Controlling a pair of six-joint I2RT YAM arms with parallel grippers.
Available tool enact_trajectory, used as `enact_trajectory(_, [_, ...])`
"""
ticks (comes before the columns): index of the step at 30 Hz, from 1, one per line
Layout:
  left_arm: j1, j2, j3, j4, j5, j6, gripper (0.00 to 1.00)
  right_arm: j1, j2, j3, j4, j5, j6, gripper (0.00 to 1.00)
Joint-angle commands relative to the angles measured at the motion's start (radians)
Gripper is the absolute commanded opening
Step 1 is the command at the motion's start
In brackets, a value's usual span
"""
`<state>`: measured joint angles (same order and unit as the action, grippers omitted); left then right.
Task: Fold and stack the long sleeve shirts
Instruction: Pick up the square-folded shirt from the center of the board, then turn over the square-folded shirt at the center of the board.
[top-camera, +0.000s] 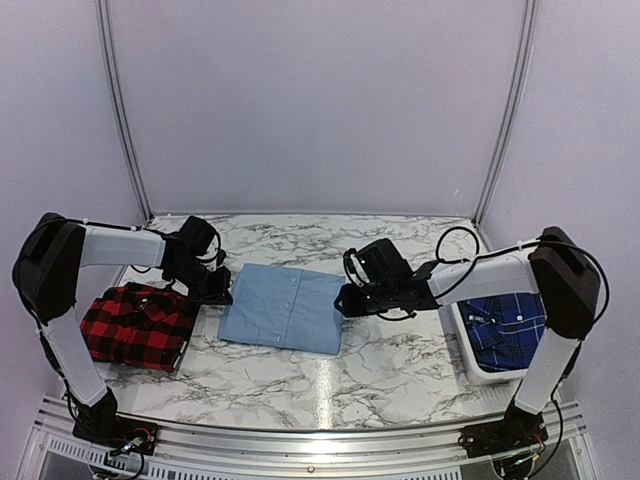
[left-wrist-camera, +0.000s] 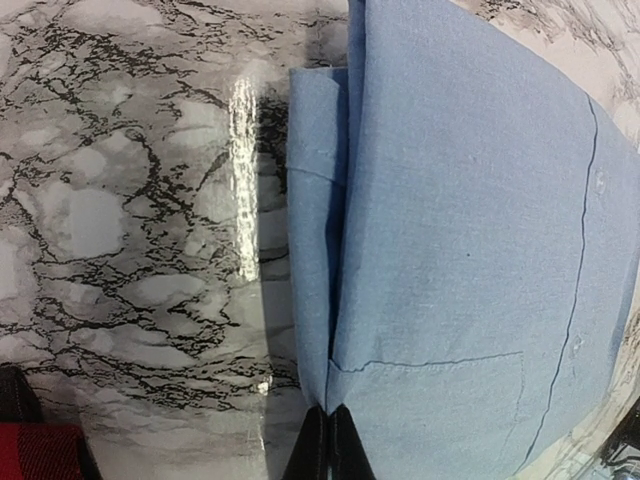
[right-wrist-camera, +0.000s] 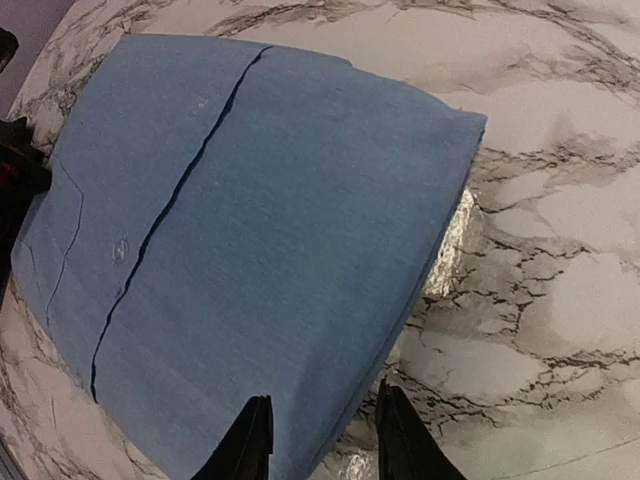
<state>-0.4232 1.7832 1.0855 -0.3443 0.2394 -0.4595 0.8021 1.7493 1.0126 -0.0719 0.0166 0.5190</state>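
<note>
Currently the left gripper (left-wrist-camera: 322, 445), jaws closed, pinches the light blue shirt (top-camera: 285, 308); the right gripper (right-wrist-camera: 322, 405), jaws open, straddles its edge.

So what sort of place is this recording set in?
Probably a robot test cell, not a home: plain pale walls on metal frame posts, a marble-pattern tabletop, and two white-and-black robot arms bolted to an aluminium rail.
</note>
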Motion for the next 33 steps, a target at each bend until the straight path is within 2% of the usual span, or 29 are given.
enact_trajectory(1, [0.013,-0.027,0.021,-0.037,0.015,0.018,0.0,-0.006,0.092,0.077,0.019,-0.006,-0.015,0.31])
enact_trajectory(6, [0.016,-0.039,0.019,-0.044,0.012,0.021,0.0,-0.006,0.13,0.079,0.002,0.029,-0.01,0.25])
enact_trajectory(19, [0.039,-0.084,0.056,-0.079,-0.011,0.031,0.0,0.003,0.127,0.061,-0.003,0.058,-0.016,0.23])
enact_trajectory(26, [0.043,-0.103,0.08,-0.108,-0.018,0.048,0.0,0.031,0.197,0.109,-0.014,0.025,-0.022,0.2])
enact_trajectory(33, [0.061,-0.12,0.091,-0.13,-0.012,0.08,0.0,0.045,0.195,0.141,-0.033,0.018,-0.026,0.2])
